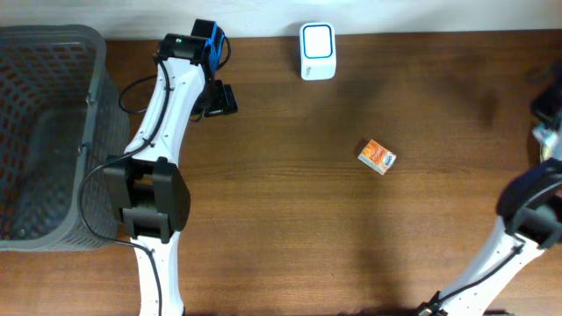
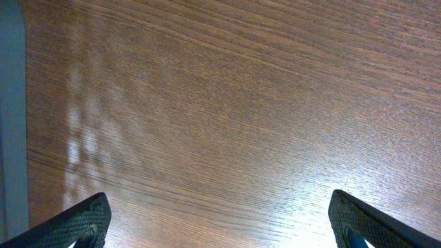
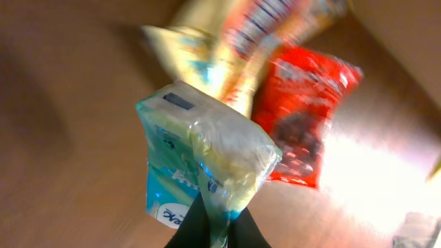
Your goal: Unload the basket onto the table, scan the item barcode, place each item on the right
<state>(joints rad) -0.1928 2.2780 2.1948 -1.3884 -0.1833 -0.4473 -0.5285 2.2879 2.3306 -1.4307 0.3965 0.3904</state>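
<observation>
My right gripper (image 3: 219, 222) is shut on the item, a teal and clear plastic pack (image 3: 200, 155), pinching its lower edge so the pack stands up in front of the camera. A small dark label (image 3: 179, 102) shows near the pack's top. The white scanner (image 1: 317, 51) stands at the table's back edge, far left of the right arm (image 1: 527, 211). Near the back left, my left gripper (image 2: 220, 231) hangs open over bare wood with nothing between its fingers (image 2: 86, 222). In the overhead view the left gripper (image 1: 221, 98) sits left of the scanner.
A small orange box (image 1: 377, 157) lies right of the table's centre. A grey mesh basket (image 1: 48, 132) fills the left end. Behind the held pack, a red packet (image 3: 303, 124) and other blurred packets (image 3: 241, 41) lie in a pile.
</observation>
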